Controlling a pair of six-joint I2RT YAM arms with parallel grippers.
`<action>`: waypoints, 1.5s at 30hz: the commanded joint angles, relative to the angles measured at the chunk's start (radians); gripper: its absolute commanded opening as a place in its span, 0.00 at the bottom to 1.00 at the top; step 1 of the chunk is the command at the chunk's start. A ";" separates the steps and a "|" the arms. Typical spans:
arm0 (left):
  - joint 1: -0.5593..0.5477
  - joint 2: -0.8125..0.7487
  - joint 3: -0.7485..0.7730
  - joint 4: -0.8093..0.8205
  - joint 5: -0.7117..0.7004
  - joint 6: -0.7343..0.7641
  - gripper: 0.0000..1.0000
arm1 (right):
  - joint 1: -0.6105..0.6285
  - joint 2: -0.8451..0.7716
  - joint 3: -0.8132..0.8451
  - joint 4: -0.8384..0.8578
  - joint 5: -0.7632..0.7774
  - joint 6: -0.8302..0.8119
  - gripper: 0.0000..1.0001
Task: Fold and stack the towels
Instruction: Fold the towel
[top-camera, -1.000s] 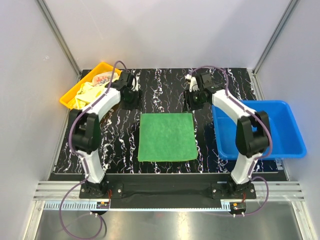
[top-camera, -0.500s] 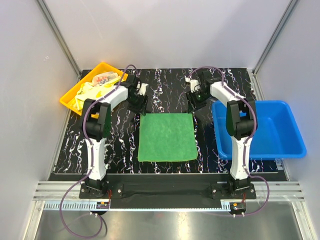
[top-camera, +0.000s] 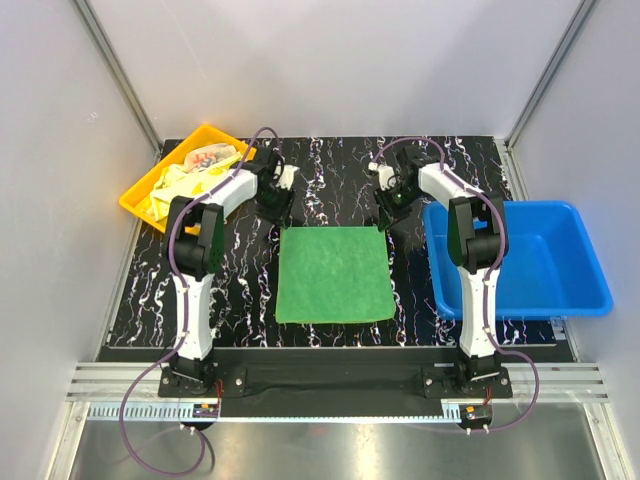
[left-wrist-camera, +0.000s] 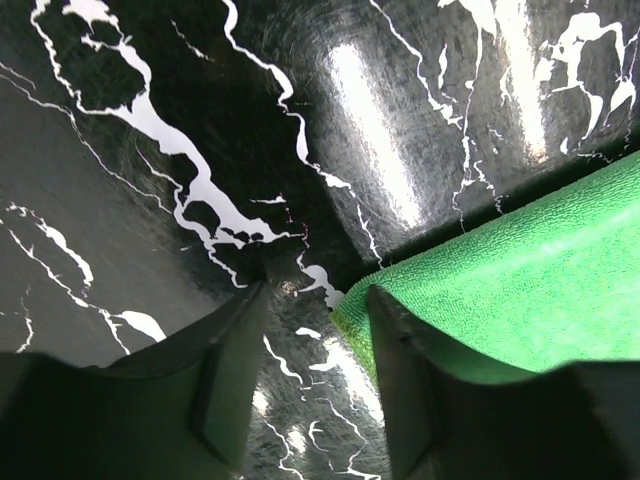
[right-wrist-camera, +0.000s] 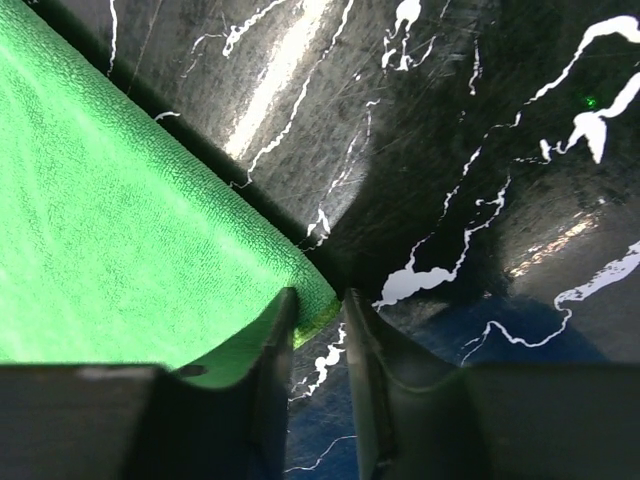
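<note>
The plain green towel (top-camera: 333, 273) lies flat in the middle of the table. My left gripper (top-camera: 279, 214) is low at its far left corner. In the left wrist view the gripper (left-wrist-camera: 318, 292) is open, and the green corner (left-wrist-camera: 480, 280) lies by the right finger (left-wrist-camera: 400, 390). My right gripper (top-camera: 386, 217) is at the far right corner. In the right wrist view the gripper (right-wrist-camera: 318, 298) is open by a narrow gap, with the towel's corner (right-wrist-camera: 150, 220) reaching between the fingers. The yellow patterned towel (top-camera: 180, 185) and the white/teal printed towel (top-camera: 207, 156) lie in the tray.
The yellow tray (top-camera: 137, 196) sits at the far left corner of the black marbled table (top-camera: 330, 170). The blue bin (top-camera: 565, 290) stands at the right, next to the right arm. Grey walls close in the back and sides.
Both grippers have moved down to the green towel's far corners. The left has come from near the tray, the right from further back. The towel has not moved.
</note>
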 joint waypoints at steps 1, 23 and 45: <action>0.002 0.016 0.038 0.019 0.002 0.041 0.46 | -0.008 0.016 0.038 -0.010 -0.024 -0.038 0.30; 0.002 0.045 0.032 -0.052 0.076 0.067 0.31 | -0.011 0.041 0.070 -0.037 -0.028 -0.040 0.09; 0.004 0.065 0.134 -0.069 -0.004 0.053 0.00 | -0.009 0.069 0.131 -0.036 -0.001 -0.040 0.00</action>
